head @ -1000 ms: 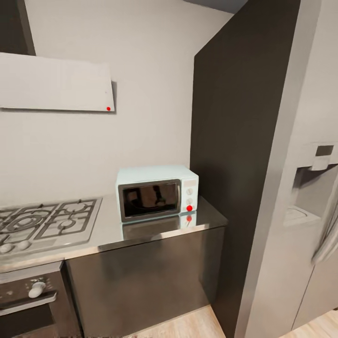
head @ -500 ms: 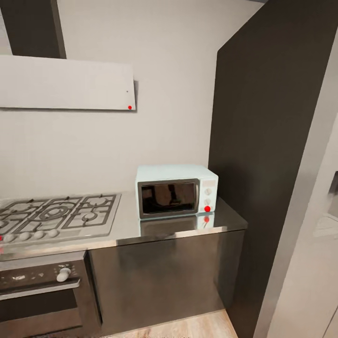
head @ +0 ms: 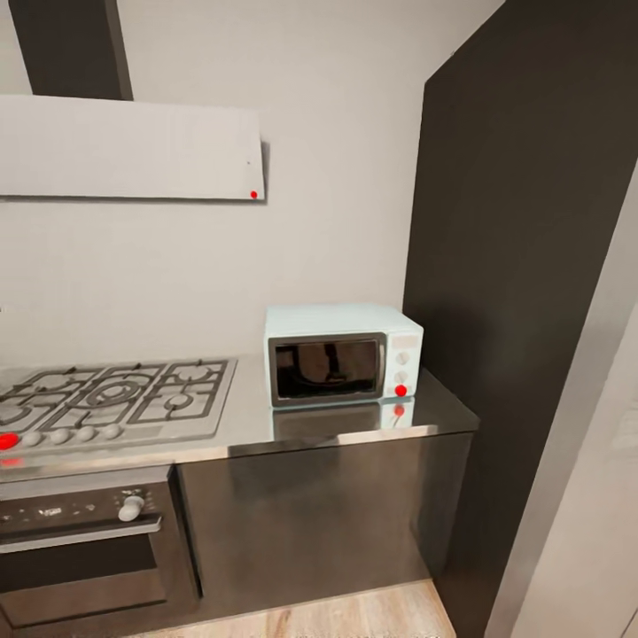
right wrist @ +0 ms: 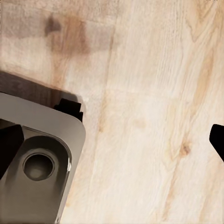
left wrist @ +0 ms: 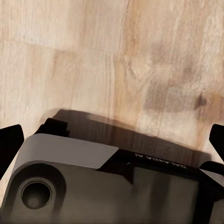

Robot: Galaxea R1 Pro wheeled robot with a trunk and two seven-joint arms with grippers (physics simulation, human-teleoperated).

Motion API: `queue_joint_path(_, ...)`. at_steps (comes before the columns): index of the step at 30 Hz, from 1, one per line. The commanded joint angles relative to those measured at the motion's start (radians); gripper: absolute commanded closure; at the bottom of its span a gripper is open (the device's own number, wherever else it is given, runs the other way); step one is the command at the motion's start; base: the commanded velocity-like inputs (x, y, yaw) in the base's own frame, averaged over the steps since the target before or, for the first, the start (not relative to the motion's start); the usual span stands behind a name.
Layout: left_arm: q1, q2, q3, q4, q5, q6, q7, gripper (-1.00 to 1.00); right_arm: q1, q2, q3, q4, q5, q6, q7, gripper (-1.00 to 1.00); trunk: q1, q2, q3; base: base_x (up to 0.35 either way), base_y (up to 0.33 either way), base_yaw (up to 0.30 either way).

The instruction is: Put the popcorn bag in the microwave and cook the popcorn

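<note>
one microwave (head: 344, 354) sits on the countertop (head: 337, 425), door closed, red light lit below its two knobs (head: 403, 367). to the microwave's left lies one gas hob (head: 106, 399) with a row of knobs along its front, one red. below the hob is one black built-in oven (head: 84, 545); above it, one pale hood (head: 128, 148) with a red dot. a tall dark panel (head: 523, 266) stands right of the microwave. the left gripper (left wrist: 112, 140) and right gripper (right wrist: 114, 140) both hang over the wooden floor (right wrist: 154, 93), fingertips spread wide, grasping nothing.
</note>
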Motion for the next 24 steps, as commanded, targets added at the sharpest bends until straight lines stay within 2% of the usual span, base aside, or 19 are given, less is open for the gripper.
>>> queue_joint_path(1, -0.001, 0.000, -0.008, 0.002, 0.009, -0.004, -0.001, -1.00, -0.001, 0.000, -0.008, 0.003, 0.008, -0.003, 0.000, -1.00, 0.000, -0.001, -0.003, 0.000, 0.000, 0.071)
queue_joint_path(15, -0.001, 0.000, -0.008, 0.002, 0.009, -0.004, -0.001, -1.00, -0.001, 0.000, -0.007, 0.003, 0.009, -0.004, 0.000, -1.00, 0.000, -0.001, -0.025, 0.000, 0.000, 0.097)
queue_joint_path(24, -0.001, 0.000, -0.008, 0.002, 0.009, -0.004, -0.001, -1.00, -0.001, 0.004, -0.009, 0.003, 0.009, -0.014, -0.008, -1.00, 0.000, -0.001, -0.026, 0.000, 0.000, 0.008)
